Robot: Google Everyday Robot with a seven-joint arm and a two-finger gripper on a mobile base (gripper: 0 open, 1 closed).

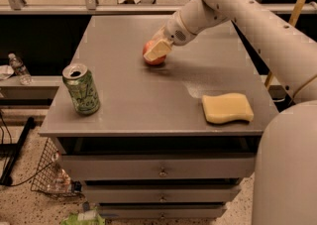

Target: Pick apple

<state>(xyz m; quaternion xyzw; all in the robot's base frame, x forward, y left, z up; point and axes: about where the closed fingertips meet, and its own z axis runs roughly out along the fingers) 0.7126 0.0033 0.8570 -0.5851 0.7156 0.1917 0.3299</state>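
Observation:
The apple (pixel 154 59), small, round and red-orange, sits on the grey table (pixel 148 105) at its middle back. My gripper (pixel 157 50) is down right at the apple, with its cream tip lying across the apple's front and top and hiding part of it. The white arm (pixel 233 6) reaches in from the upper right. The apple looks to be resting on the table surface.
A green drink can (pixel 81 89) stands upright near the front left corner. A yellow sponge (pixel 227 108) lies near the front right edge. Drawers (pixel 161 169) are below the tabletop. A wire basket (pixel 49 174) and a plastic bottle (pixel 19 68) are to the left.

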